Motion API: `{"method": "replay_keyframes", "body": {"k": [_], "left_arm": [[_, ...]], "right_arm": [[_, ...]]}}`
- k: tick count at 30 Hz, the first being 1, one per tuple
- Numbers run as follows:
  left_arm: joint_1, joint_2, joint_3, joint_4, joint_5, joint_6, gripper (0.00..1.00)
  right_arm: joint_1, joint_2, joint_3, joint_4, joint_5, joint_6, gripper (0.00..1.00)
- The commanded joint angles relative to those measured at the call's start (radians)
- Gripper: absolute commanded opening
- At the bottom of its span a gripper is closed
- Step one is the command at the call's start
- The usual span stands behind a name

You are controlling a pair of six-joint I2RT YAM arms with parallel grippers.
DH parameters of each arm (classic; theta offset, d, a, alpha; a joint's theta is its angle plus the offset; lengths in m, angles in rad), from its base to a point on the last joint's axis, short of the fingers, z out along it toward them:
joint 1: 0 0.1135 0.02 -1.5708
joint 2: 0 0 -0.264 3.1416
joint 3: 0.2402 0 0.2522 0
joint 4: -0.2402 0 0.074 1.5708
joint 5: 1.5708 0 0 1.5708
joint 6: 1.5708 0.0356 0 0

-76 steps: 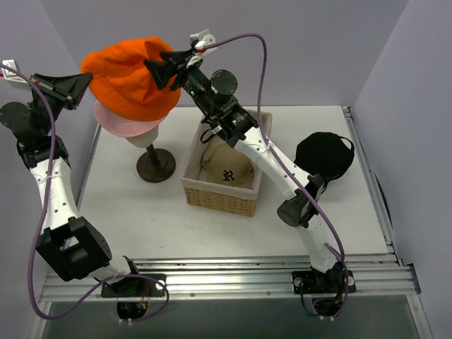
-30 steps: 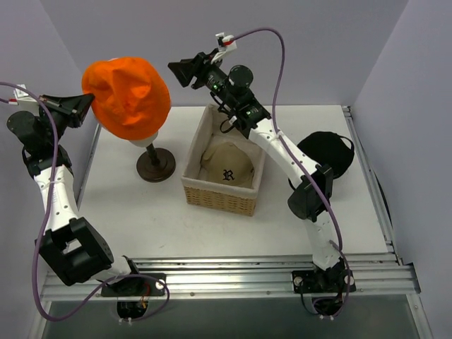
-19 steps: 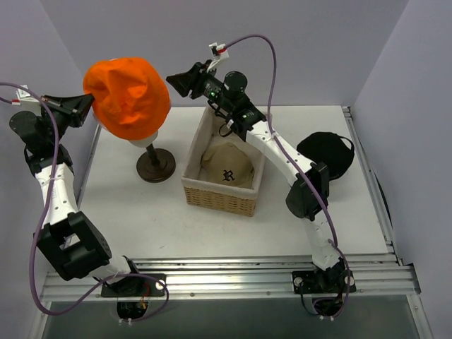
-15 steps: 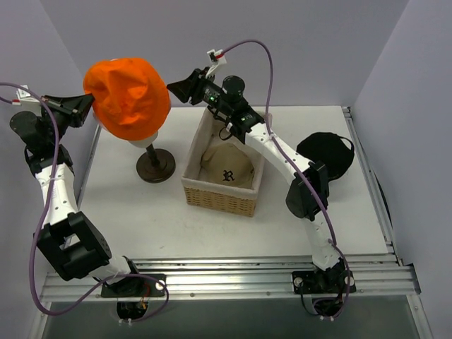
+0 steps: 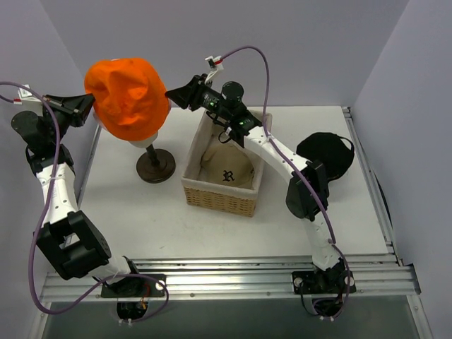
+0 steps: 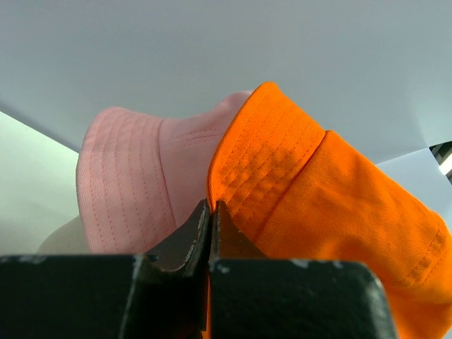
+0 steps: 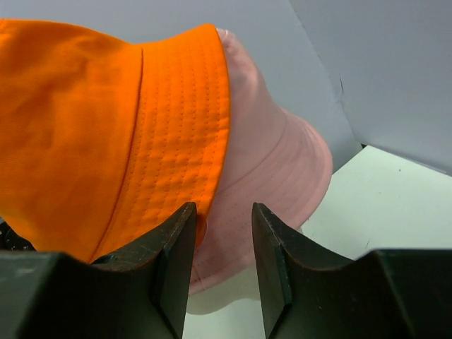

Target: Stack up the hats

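The left gripper [image 5: 86,106] is pinching the orange bucket hat [image 5: 127,95] at nine o'clock. The right gripper [image 5: 170,92] is hovering half-open at three o'clock, empty.

Was boxed in by plain lilac walls [image 5: 318,49]; had a white desk [image 5: 141,212], edged in front with metal rails [image 5: 233,272].

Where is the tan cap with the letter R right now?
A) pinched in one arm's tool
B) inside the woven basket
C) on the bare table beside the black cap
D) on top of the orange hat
B: the tan cap lies inside the woven basket, apart from the orange bucket hat up on the stand and the black cap out on the table.
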Motion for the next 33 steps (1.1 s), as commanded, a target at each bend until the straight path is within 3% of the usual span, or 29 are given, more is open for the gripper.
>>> {"method": "replay_keyframes", "body": {"k": [1, 11, 23, 25, 29, 33], "left_arm": [[-0.004, -0.001, 0.042, 0.049, -0.012, 0.008, 0.02], [-0.004, -0.019, 0.045, 0.042, -0.008, -0.003, 0.02], [-0.003, -0.009, 0.083, 0.019, -0.01, -0.027, 0.02], [-0.004, -0.004, 0.1, 0.016, -0.015, -0.03, 0.02], [-0.006, -0.001, 0.129, 0.005, -0.018, -0.039, 0.02], [-0.006, -0.009, 0.138, -0.015, -0.021, -0.049, 0.02]], "right_arm": [[0.001, -0.047, -0.024, 0.099, -0.037, 0.024, 0.33], [0.016, -0.065, -0.056, 0.172, -0.079, 0.058, 0.31], [0.028, -0.044, -0.027, 0.197, -0.112, 0.081, 0.35], [0.03, -0.03, 0.017, 0.188, -0.117, 0.091, 0.31], [0.03, -0.001, 0.076, 0.194, -0.116, 0.121, 0.03], [0.027, 0.007, 0.104, 0.225, -0.116, 0.167, 0.0]]}}
